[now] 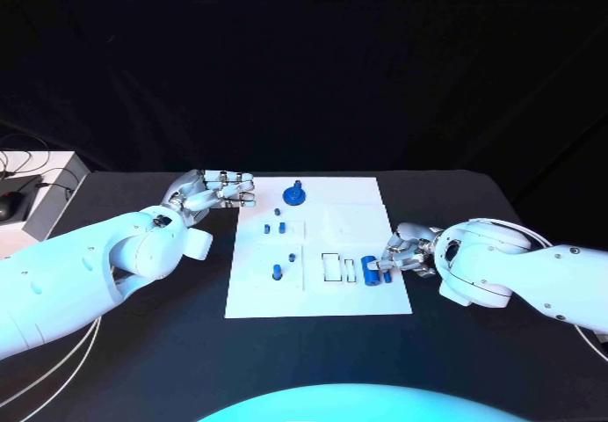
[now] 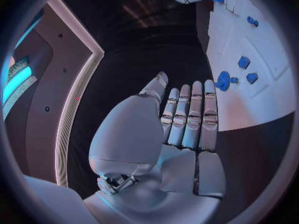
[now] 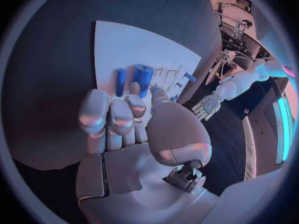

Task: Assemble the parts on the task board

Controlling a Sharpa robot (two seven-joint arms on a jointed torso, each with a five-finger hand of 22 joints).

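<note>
I see a matt black table [image 1: 152, 352] under a smooth white task board [image 1: 317, 299]. The blue parts [image 1: 370, 269] look like smooth plastic. My left hand [image 1: 213, 191] and right hand [image 1: 408, 251] gleam like glossy silver metal.

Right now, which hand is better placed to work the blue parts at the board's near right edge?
Right. The right hand sits beside those blue parts, fingers nearly on them. The left hand hovers open by the task board's far left corner.
</note>
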